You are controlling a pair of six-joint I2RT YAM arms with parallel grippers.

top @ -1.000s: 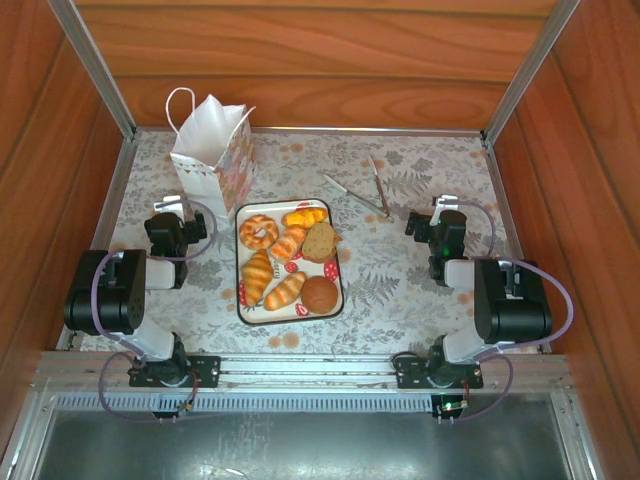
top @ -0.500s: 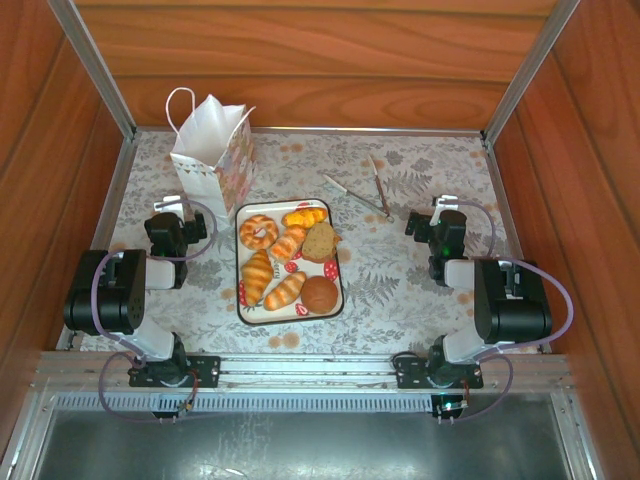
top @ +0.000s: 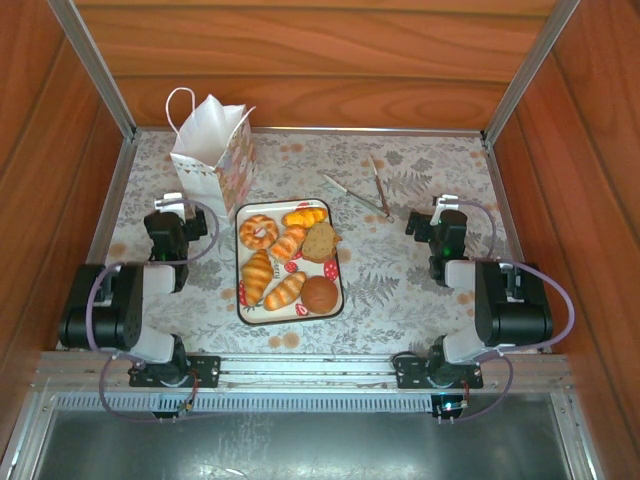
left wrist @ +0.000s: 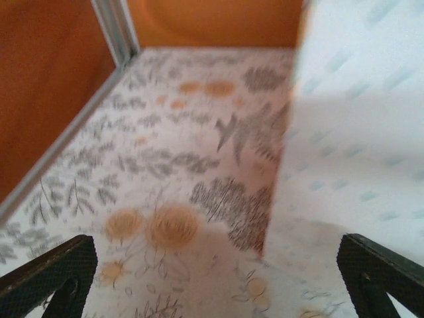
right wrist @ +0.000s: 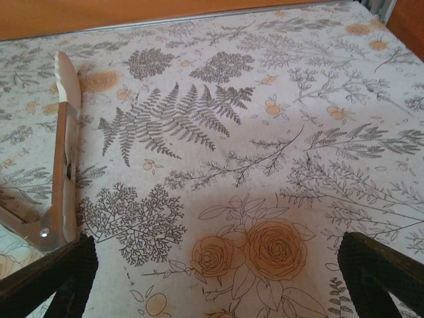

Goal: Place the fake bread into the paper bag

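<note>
My top camera looks down from behind the bases [top: 160, 372]; 2 wrist cameras sit low, facing forward, sharing its floral cloth [top: 400, 290].

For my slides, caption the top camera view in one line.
Fake bread on a strawberry-print tray between the left gripper and right gripper, paper bag upright at far left, tongs nearby.

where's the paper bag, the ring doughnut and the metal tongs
paper bag [top: 205, 135]: top external view, on its white panel
ring doughnut [top: 247, 232]: top external view, on the left side of the ring
metal tongs [right wrist: 64, 146]: right wrist view, midway along one arm
</note>
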